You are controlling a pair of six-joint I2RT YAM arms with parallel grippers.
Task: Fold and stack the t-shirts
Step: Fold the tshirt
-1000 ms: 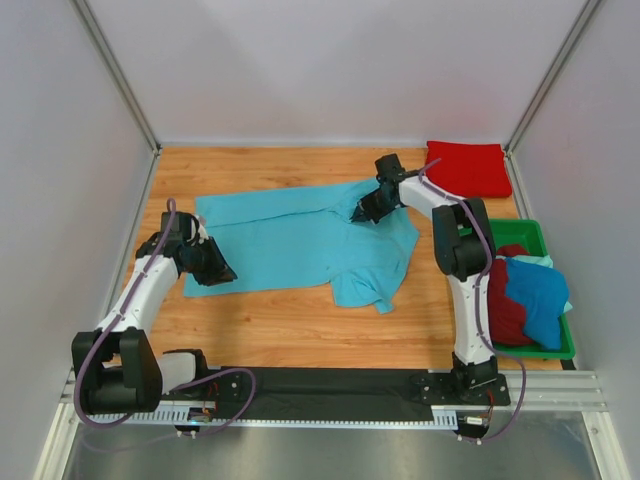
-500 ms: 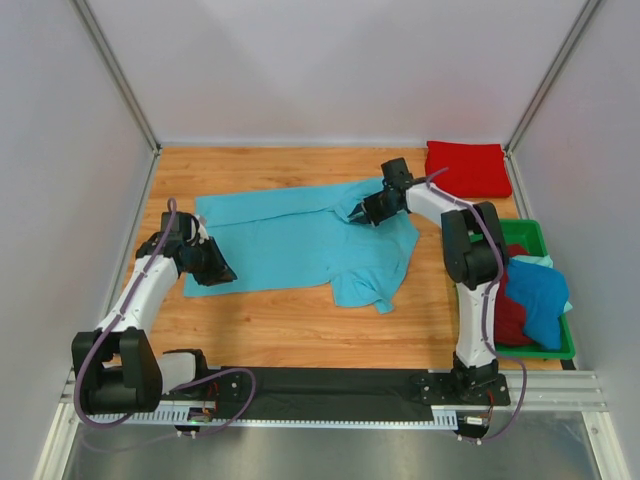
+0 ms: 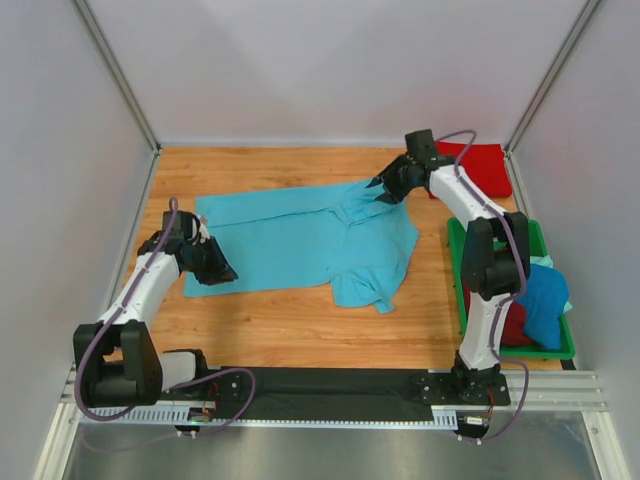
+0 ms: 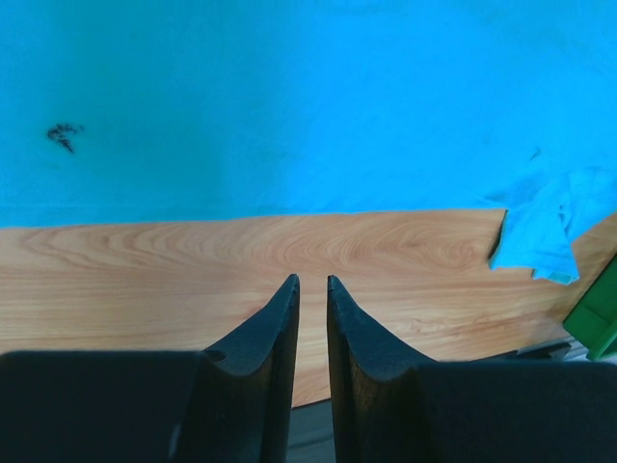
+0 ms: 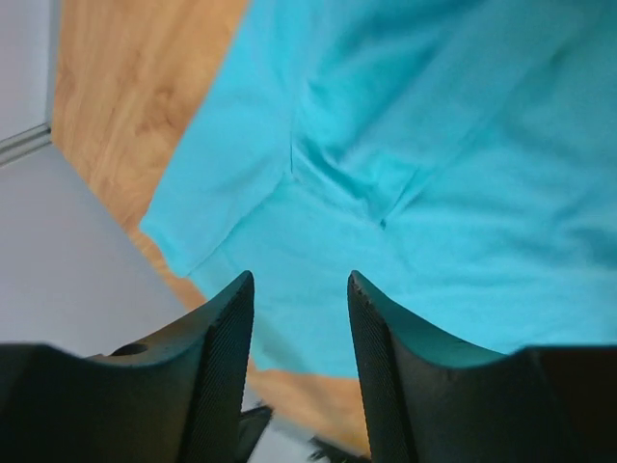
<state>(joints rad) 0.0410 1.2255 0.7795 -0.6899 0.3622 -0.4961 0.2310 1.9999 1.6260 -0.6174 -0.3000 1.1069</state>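
**Desk:** What's nearest you on the feed?

**Me:** On the overhead I have the metal rail (image 3: 560, 388) carrying both arm bases. Beyond it is a black strip (image 3: 330, 380), and then the wooden table (image 3: 300, 320).

**Desk:** Your left claw?

**Me:** My left gripper (image 4: 311, 280) sits low over bare wood, just short of the near hem of the turquoise t-shirt (image 3: 300, 235), at its left end. The fingers are pinched to a sliver with nothing between them.

**Desk:** And the shirt itself?

**Me:** It's spread across the middle of the table, long side running left to right, with a sleeve rumpled at the near right.

**Desk:** Right side?

**Me:** There's a green tray (image 3: 540, 352) at the right edge, with a blue t-shirt (image 3: 540, 295) and a dark red t-shirt (image 3: 508, 322) heaped in it. Further back, my right gripper (image 5: 299, 278) hangs above the turquoise shirt's far right corner, fingers partly open and gripping nothing.

**Desk:** Back of the cell?

**Me:** A folded red t-shirt (image 3: 490, 175) lies in the far right corner. Behind it are plain white walls (image 3: 330, 70) and slanted aluminium posts (image 3: 115, 75).
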